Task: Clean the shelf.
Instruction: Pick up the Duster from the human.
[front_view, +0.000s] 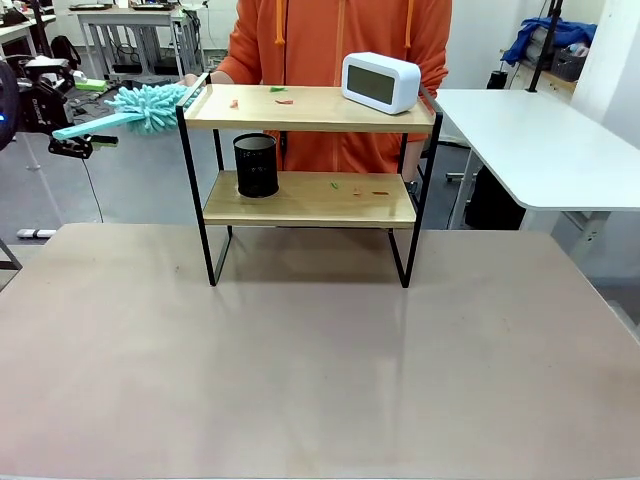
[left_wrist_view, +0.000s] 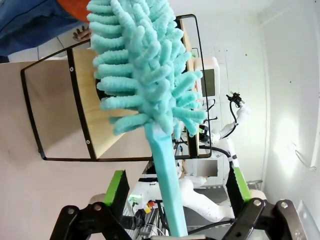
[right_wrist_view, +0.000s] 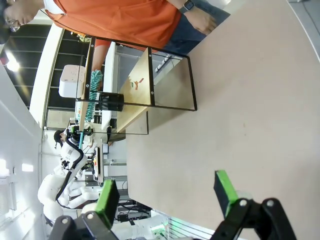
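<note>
Shelf (front_view: 310, 112): table's (front_view: 300, 380) far edge, middle; scraps (front_view: 283, 100) on both boards, clock (front_view: 380, 82) at the top board's right end.
My left gripper (left_wrist_view: 176, 172): wide, duster (front_view: 150, 105) handle between pads (left_wrist_view: 117, 190), unpinched.
My right gripper (right_wrist_view: 165, 177): wide, empty.
Risk: loose handle could slip; my sweep could knock the clock off.

Between the jaws of your left gripper (left_wrist_view: 175, 186) sits a turquoise duster (left_wrist_view: 145, 65), its shaggy head and smooth handle one shade. The pads (left_wrist_view: 116, 187) are bright green on black, and the right gripper (right_wrist_view: 167, 195) matches. Past the jaws, the shelf (front_view: 310, 108) is pale wood in a black frame, flecked with red and green scraps (front_view: 284, 100). The cup (front_view: 256, 165) is black mesh, the clock (front_view: 380, 82) white with a grey screen, the hoodie (front_view: 330, 30) orange and the table (front_view: 320, 380) dull beige.
</note>
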